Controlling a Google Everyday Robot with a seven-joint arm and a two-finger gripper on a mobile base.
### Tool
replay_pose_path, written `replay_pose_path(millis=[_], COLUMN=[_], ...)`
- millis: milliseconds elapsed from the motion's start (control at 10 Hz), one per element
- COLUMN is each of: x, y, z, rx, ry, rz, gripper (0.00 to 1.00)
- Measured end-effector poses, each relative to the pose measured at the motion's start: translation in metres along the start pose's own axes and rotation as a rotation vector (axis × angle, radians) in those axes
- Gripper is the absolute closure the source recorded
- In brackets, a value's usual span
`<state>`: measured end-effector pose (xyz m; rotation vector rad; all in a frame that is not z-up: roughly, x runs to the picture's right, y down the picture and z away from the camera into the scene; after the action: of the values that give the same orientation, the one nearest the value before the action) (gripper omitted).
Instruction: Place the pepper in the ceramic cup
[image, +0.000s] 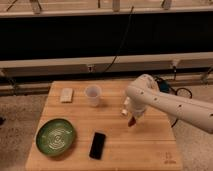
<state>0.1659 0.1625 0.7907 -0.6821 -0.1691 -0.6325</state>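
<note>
Phone (97, 145) sits nearest the front edge of the wooden table (150, 152), with the green plate (56, 136) just to its left, so the near-left corner is the crowded bit. Front right is bare wood.

Mid-table, the gripper (131, 118) hangs off the white arm (175, 106) that reaches in from the right. The pepper (132, 122) shows as a small red bit right at the gripper's lower tip, either above the boards or touching them. Honestly can't tell if the tool is clamped on it or only resting against it, since the wrist blocks that.

My read: this is the pick-up-and-carry step, as the pepper's not in the cup yet. To do it well I'd make sure the grab is solid and lift high enough to clear the rim. Then go left and back to the ceramic cup (93, 95) and centre over the mouth before letting go. The cup narrows toward its base, so a knock on the rim could probably tip it.

Room-wise, the stretch between gripper and cup is bare wood. A beige block (66, 94) lies left of the cup, apart from it. Both sit near the far edge, so don't overshoot. Cables (172, 91) trail behind the far-right corner.
</note>
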Motion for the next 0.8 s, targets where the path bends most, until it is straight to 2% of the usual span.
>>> replay_pose_path(millis=[300,800], x=[0.002,0.001], y=[-0.022,-0.044], z=[-0.011,-0.031], rx=[0.002,0.006], ry=[0.010,0.024], rz=[-0.015,-0.038], gripper=[1.00,1.00])
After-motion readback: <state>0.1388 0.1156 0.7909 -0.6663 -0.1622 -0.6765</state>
